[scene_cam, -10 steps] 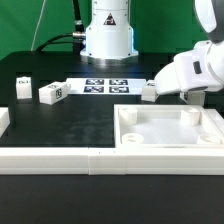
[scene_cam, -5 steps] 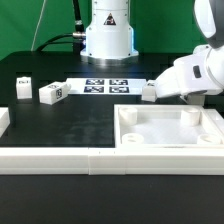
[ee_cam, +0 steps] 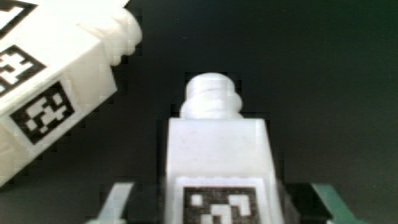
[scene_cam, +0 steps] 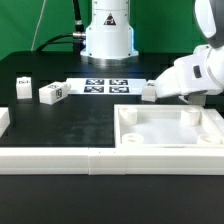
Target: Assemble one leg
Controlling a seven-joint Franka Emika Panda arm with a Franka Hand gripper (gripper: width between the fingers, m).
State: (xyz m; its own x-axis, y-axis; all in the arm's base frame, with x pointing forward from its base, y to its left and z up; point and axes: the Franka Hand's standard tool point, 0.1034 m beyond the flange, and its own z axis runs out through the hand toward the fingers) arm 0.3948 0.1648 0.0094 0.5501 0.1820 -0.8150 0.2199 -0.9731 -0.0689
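My gripper (scene_cam: pixel 153 90) is shut on a leg (scene_cam: pixel 147 94), a small white chunky peg. It holds the leg just above the black table, beside the far corner of the large white tray-like piece (scene_cam: pixel 170 152) on the exterior view's right. In the wrist view the leg (ee_cam: pixel 217 140) sits between the fingers (ee_cam: pixel 121 202), tag facing the camera and rounded tip pointing away. My gripper (ee_cam: pixel 221 208) clamps its tagged end. A tagged white block lies close beside the leg.
Two more legs (scene_cam: pixel 52 92) (scene_cam: pixel 24 84) are on the table at the exterior view's left. A white block (scene_cam: pixel 3 118) is at the left edge. The marker board (scene_cam: pixel 105 86) lies before the robot base. A white rail (scene_cam: pixel 60 160) runs along the front.
The arm shifted very slightly toward the exterior view's right; the leg stays in the gripper at about the same spot.
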